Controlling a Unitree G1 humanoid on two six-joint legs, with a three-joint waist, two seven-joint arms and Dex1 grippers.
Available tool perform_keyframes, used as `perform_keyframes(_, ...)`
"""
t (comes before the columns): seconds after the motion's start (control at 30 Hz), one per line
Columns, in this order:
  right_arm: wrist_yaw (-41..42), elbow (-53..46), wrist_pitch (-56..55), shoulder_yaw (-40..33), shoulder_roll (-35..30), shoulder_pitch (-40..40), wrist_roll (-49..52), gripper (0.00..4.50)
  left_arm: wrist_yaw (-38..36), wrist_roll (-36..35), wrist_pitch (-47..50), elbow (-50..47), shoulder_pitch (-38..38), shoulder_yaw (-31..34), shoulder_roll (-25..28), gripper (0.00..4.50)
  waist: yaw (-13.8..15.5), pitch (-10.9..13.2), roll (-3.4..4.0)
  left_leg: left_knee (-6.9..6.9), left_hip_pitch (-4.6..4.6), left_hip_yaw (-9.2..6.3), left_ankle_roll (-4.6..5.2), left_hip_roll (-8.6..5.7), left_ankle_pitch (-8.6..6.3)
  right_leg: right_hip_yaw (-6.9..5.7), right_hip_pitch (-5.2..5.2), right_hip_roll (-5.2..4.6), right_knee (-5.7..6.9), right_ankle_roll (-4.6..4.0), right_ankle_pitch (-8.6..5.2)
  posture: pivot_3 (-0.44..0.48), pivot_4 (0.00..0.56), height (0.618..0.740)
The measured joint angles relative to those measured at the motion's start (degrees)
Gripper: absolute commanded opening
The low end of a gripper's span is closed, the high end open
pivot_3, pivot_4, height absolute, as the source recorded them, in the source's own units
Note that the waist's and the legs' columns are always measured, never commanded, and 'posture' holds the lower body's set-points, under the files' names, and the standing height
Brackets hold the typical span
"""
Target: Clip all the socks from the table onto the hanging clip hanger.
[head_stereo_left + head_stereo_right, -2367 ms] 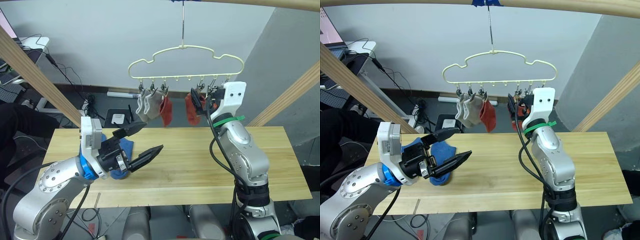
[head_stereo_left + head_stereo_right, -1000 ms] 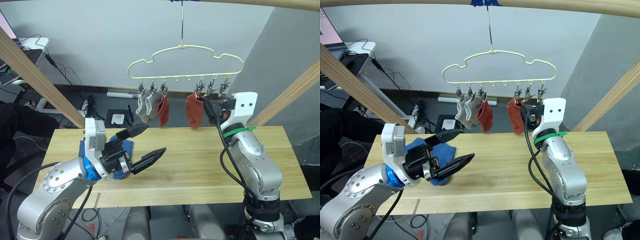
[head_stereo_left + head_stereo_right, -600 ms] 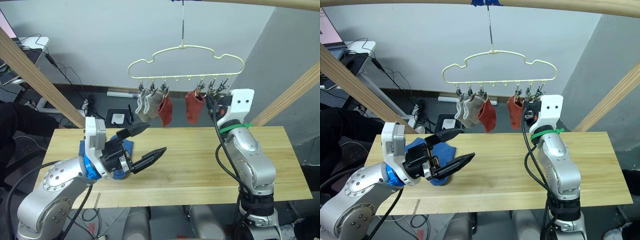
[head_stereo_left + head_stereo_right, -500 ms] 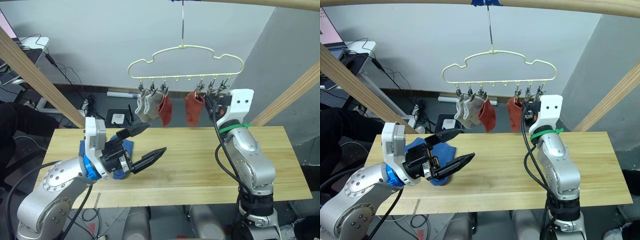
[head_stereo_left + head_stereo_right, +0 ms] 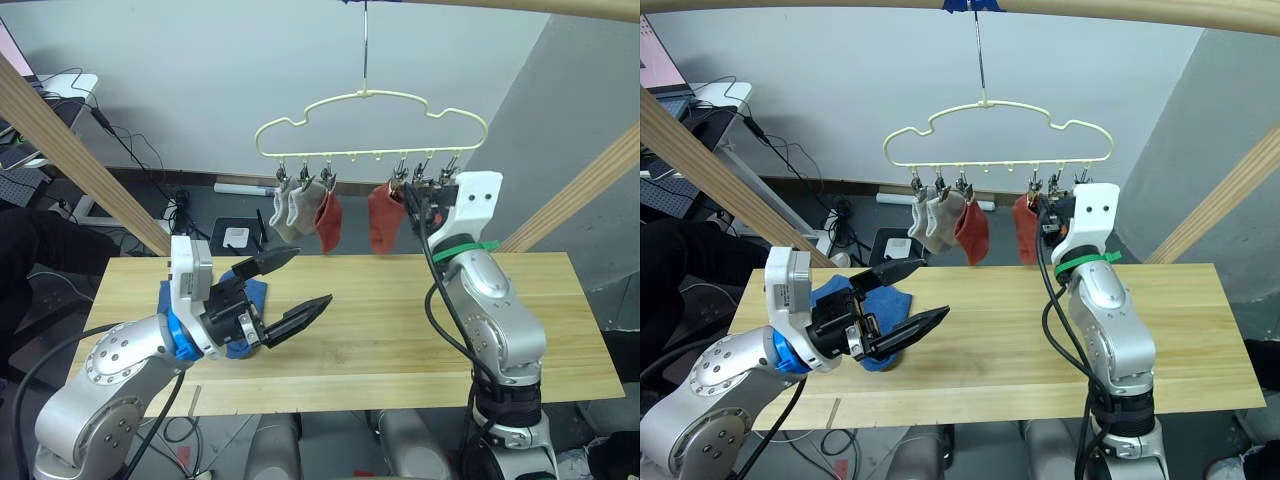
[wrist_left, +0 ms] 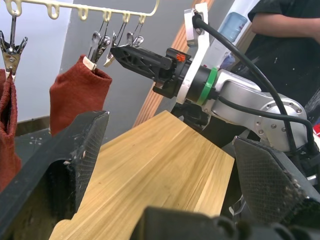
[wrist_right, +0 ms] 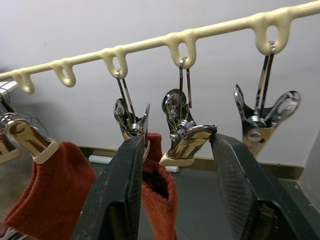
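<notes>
Right gripper (image 7: 172, 165) nearer clip hanger (image 5: 372, 124).

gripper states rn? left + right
Left end effector: open, empty, above the table.
Right end effector: open, holding nothing, fingers either side of a free clip on the clip hanger.

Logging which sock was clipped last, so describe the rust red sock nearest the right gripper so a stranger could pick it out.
Find the pale yellow clip hanger hanging above the table. Four socks hang from its lower bar: two grey and one red bunched on the robot's left, then a gap. The rust red sock hangs alone past that gap, right beside the right gripper.
</notes>
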Motion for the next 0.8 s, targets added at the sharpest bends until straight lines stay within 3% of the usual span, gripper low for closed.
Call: perform_keyframes(0.8,-2.5,8.5,-3.4,-1.1,4.1,-6.5,-3.6,2.14,1.1,0.7,-0.7,0.0,0.0,-1.5,-0.2,4.5,0.0,0.0,0.0,0.0,-0.01,-0.02,0.0,0.0,0.0,-0.02,0.0,0.0,0.03,0.0,0.01,-0.041,0.296,0.74)
